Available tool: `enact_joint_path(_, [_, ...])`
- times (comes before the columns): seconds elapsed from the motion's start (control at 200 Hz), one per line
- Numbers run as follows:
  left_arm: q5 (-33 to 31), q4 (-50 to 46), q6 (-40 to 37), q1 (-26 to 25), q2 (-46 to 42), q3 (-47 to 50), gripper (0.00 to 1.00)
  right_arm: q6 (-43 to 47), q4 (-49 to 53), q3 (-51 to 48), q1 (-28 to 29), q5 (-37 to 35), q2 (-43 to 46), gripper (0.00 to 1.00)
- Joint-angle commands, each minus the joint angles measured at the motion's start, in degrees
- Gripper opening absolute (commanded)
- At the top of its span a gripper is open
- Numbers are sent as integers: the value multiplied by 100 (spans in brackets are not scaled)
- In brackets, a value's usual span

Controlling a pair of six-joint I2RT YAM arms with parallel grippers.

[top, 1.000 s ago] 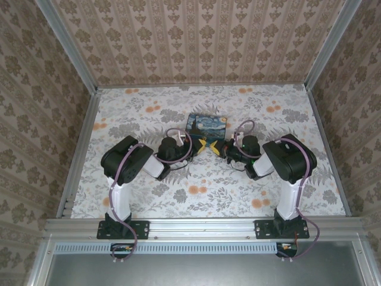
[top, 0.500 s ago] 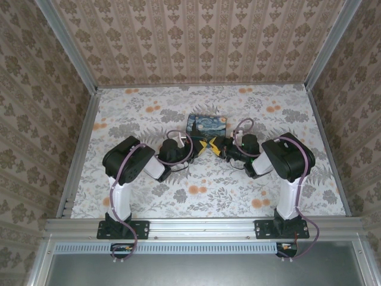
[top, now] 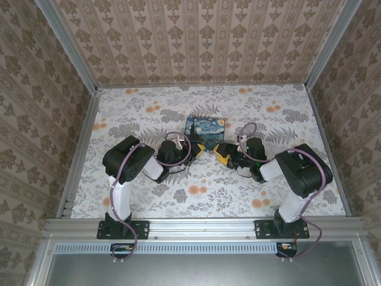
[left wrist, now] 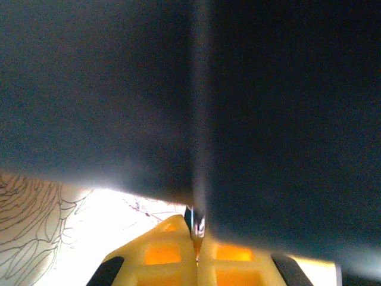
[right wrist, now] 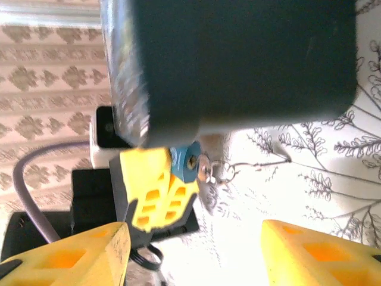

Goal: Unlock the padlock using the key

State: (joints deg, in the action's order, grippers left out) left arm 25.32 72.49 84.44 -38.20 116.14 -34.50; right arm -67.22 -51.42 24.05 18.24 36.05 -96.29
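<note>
item: padlock [right wrist: 187, 161], tiny, blue-tinted metal.
location: pinched between the closed fingers of the left gripper [right wrist: 164, 179], straight ahead of the right gripper [right wrist: 193, 238], close beside the box [right wrist: 250, 59].
key [right wrist: 206, 171]: against the lock's face, ring [right wrist: 225, 173] trailing; whether seated, cannot tell.
right gripper: jaws spread wide, empty.
handling, judged: light, rigid, slick, liable to swivel in the pinch; take the key by its flat head, not the ring.

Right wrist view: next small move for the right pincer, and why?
Probably ease the right pincer forward and close on the key. The left pincer is shut on the padlock, the key sits at its keyhole end, and the right pincer stands open, clear of both.
</note>
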Motion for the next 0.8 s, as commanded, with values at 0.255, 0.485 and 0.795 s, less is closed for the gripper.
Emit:
enact_joint_path(0.255, [253,175,85,49,30,-13,0,4268,4573,794,844,-2153,2142,59])
enact_joint_path(0.485, [307,178,79,50,45,-17,0,5654,4477,829,1728,-3774,2017,58])
enact_joint_path(0.795, [333,178,78,49,32,-21,0,6669,3916,917,2283,-4869,1384,56])
